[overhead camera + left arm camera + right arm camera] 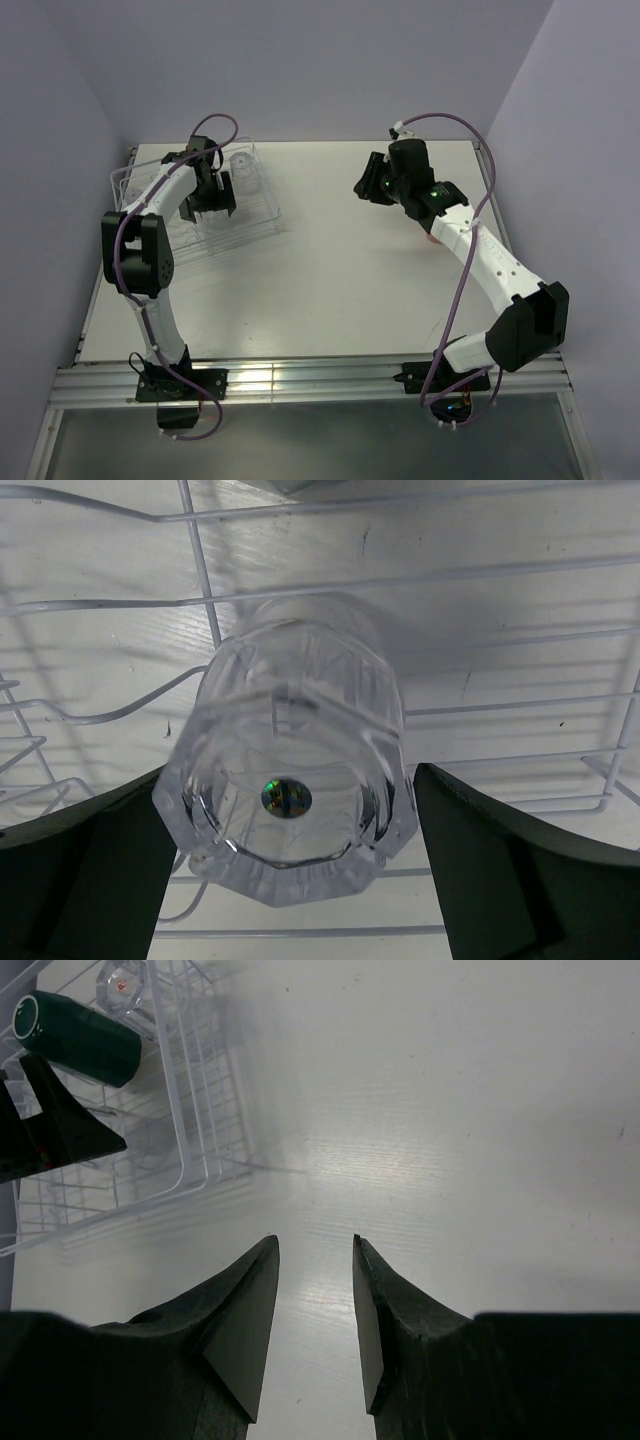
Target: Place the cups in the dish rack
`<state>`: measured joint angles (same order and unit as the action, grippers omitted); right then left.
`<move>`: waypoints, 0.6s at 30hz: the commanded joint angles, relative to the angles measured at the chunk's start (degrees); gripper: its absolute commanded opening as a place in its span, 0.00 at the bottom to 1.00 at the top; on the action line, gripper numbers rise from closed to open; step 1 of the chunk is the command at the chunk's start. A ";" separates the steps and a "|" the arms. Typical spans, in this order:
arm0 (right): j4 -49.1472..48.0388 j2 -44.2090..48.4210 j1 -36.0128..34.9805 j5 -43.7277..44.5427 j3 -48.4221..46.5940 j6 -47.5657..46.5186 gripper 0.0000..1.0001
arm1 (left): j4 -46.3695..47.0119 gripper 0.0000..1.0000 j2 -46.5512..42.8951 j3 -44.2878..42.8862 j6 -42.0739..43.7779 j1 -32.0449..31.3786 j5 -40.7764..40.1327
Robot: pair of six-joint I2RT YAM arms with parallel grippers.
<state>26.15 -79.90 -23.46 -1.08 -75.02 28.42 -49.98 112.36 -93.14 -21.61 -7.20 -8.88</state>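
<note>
The clear dish rack stands at the table's far left. My left gripper is down inside it. In the left wrist view the fingers press both sides of a clear tumbler, base up with a shiny sticker, over the rack wires. Another clear tumbler stands in the rack's far part. The right wrist view shows the dark green mug standing upside down in the rack. My right gripper is open and empty above bare table. A bit of the salmon-pink cup shows under my right forearm.
Purple walls close in the table on the left, right and back. A metal rail runs along the near edge by the arm bases. The white tabletop spreads between the arms.
</note>
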 commanded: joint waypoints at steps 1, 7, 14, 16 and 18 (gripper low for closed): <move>-1.19 0.44 0.26 0.29 0.67 -1.00 0.43 | 1.55 0.99 -1.17 -0.64 1.04 0.26 -0.61; -0.93 0.88 0.26 0.47 0.49 -1.09 0.43 | 1.99 0.98 -3.19 -0.64 0.78 0.26 -0.08; -0.05 0.80 0.26 0.99 -0.03 -1.09 0.43 | 2.25 0.98 -7.32 -1.16 0.69 0.26 0.89; 0.65 0.88 0.26 2.47 -0.47 -1.18 0.43 | 2.34 0.98 -8.29 -1.51 0.60 0.26 1.50; 1.44 0.97 0.26 4.41 -1.17 -1.09 0.43 | 2.51 0.98 -10.04 -1.78 0.42 0.26 1.76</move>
<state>26.68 -79.90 -23.46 -0.14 -74.48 28.38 -49.08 107.63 -93.12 -21.65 -7.14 -8.36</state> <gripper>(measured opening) 0.432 0.984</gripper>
